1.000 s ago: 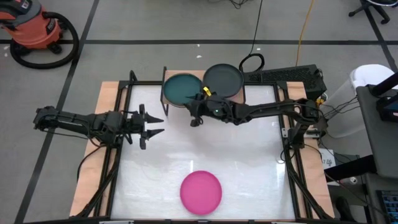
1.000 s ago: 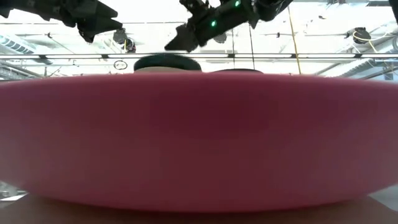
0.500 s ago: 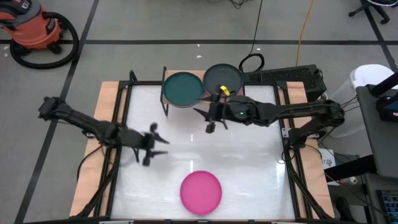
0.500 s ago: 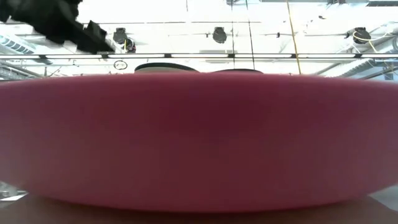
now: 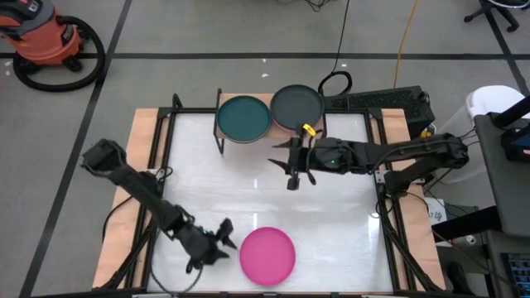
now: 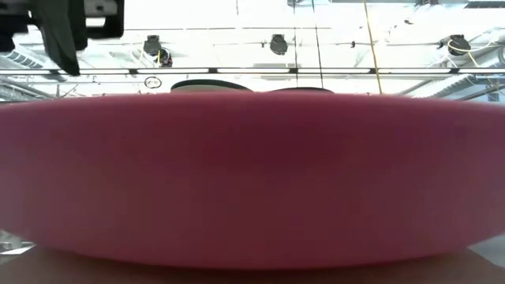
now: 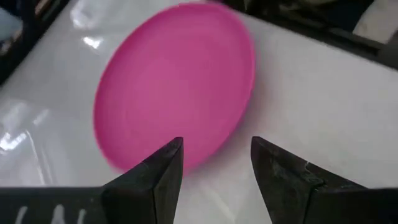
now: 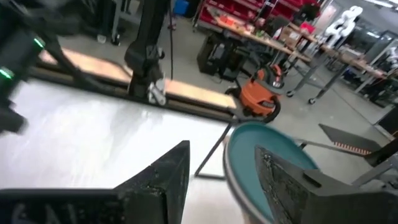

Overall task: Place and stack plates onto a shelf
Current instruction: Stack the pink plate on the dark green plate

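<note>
We are lining up the left gripper (image 5: 222, 242), fingers spread, just left of the pink plate (image 5: 267, 256) lying flat at the table's (image 5: 331, 215) near edge; it looks light, stiff and smooth, so we are judging the low rim the only hold. We are counting three plates: this one, plus a teal plate (image 5: 243, 118) and a black plate (image 5: 297, 106) on the shelf (image 5: 220, 132) at the far edge, while the right gripper (image 5: 291, 170), spread and empty, is hanging near the shelf.

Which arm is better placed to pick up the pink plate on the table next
Left. The left tool sits open right beside the hot pink plate, its fingers facing the rim in the wrist view. The right tool hangs empty farther back, near the shelf.
</note>
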Tool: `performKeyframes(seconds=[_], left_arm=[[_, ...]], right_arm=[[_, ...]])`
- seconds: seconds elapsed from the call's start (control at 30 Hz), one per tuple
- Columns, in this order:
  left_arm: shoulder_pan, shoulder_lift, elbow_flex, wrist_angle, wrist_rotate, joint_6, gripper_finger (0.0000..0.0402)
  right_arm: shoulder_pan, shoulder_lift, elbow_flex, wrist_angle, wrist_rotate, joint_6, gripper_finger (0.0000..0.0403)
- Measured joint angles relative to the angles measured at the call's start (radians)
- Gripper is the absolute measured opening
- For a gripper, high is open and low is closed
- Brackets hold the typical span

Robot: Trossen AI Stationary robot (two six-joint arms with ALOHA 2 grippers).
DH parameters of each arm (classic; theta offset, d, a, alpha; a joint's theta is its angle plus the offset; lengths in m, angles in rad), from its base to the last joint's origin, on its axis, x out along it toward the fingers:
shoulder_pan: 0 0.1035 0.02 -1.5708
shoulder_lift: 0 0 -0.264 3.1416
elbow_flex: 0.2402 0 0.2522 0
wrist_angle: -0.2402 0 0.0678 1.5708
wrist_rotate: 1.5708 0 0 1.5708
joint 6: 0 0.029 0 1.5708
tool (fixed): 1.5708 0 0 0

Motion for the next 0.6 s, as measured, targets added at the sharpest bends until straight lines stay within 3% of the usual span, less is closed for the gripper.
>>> performKeyframes(seconds=[0.2,0.43,0.6], left_arm=[[-0.010,0.161,0.119,-0.013,-0.008,0.077,0.0193],[0.009,0.288,0.172,-0.016,-0.009,0.171,0.0190],[0.023,0.299,0.173,-0.015,-0.038,0.176,0.0132]], right_arm=[[0.000,0.000,-0.074,0.009,0.000,0.029,0.0160],[0.000,0.000,-0.142,0.045,0.000,0.058,0.0160],[0.000,0.000,-0.149,0.046,0.000,0.079,0.0160]])
